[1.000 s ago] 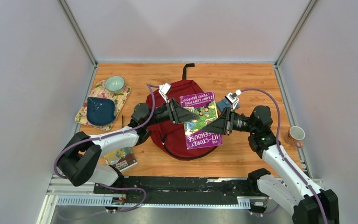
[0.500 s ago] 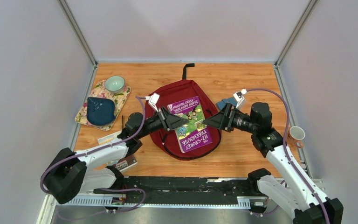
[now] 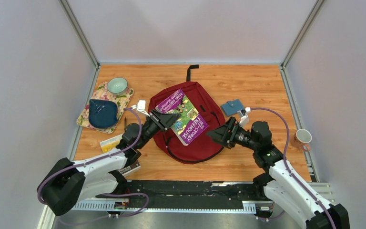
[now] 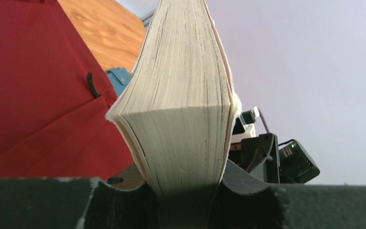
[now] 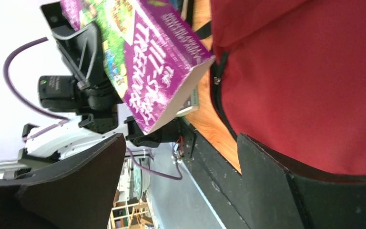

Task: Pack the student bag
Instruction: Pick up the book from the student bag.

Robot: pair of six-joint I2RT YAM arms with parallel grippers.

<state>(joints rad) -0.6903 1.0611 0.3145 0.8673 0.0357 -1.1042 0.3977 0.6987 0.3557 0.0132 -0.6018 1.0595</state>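
Large dark red fabric student bag [image 3: 209, 140] lies flat mid-table, top loop toward 12 o'clock. Left gripper [image 3: 166, 119] is clamped on one edge of a thick purple paperback book [image 3: 185, 121], with the page block pinched between the jaws in the left wrist view. The book is raised and tilted over the bag's 11 o'clock part, likely held by the edge so the free end can enter an opening first. Right gripper [image 3: 218, 135] sits at the bag's 4 o'clock rim, jaws spread wide and holding nothing, probably placed to take hold of the book. Cannot tell whether the main compartment is unzipped. Small blue wallet [image 3: 232, 107] lies at the bag's 2 o'clock.
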